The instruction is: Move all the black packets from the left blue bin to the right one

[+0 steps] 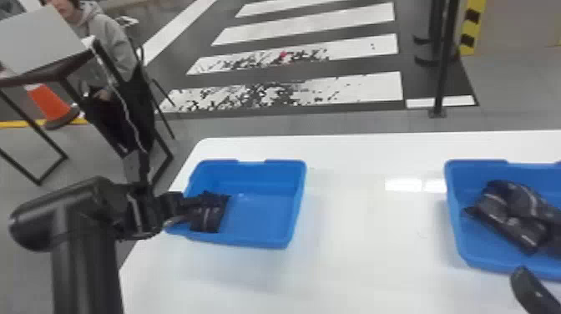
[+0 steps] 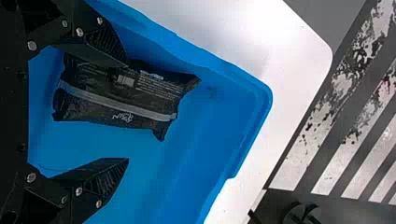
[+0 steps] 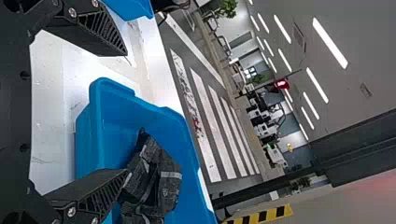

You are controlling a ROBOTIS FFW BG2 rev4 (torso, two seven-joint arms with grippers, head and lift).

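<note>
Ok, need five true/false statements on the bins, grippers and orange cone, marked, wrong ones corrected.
1. The left gripper is open. True.
2. The left blue bin is empty. False: a black packet lies in that bin.
3. The right blue bin holds more than one packet. True.
4. The right gripper is clamped on a packet. False: the right gripper is open, holding nothing.
5. The orange cone stands on the white table. False: the cone is on the floor.
</note>
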